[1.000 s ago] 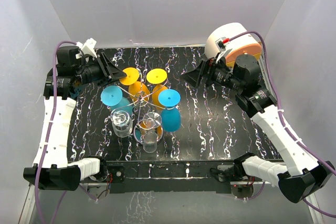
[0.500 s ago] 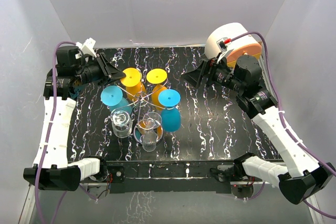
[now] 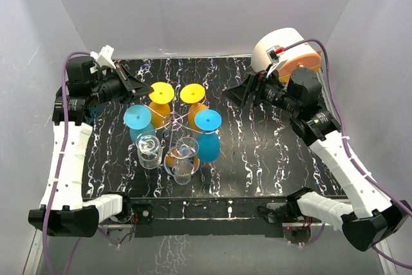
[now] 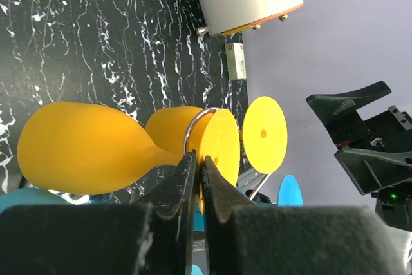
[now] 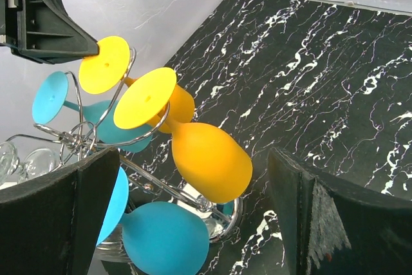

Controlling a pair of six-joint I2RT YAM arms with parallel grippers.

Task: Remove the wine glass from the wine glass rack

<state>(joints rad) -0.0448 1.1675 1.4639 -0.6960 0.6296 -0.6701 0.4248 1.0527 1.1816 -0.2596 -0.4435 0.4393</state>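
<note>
The wine glass rack (image 3: 172, 120) stands mid-table, hung with several upturned glasses. The back-left orange wine glass (image 4: 84, 149) hangs by its stem in a wire ring (image 4: 192, 123). My left gripper (image 3: 137, 87) (image 4: 197, 159) is shut on the edge of its yellow foot (image 3: 160, 92) (image 4: 222, 143). My right gripper (image 3: 233, 96) (image 5: 193, 172) stands wide open to the right of the rack, facing the other orange glass (image 5: 206, 162), apart from it. The left gripper (image 5: 55, 27) also shows in the right wrist view, at the far yellow foot (image 5: 105, 64).
Two blue glasses (image 3: 207, 134) (image 3: 137, 120) and two clear ones (image 3: 149, 151) (image 3: 183, 162) hang on the rack's near side, above its shiny round base (image 5: 225, 217). A white and orange round device (image 3: 286, 53) sits at the back right corner. White walls enclose the black marbled table (image 3: 270, 152).
The left gripper's jaws have closed onto the yellow foot of the back-left glass. The right arm has not moved, still open.
</note>
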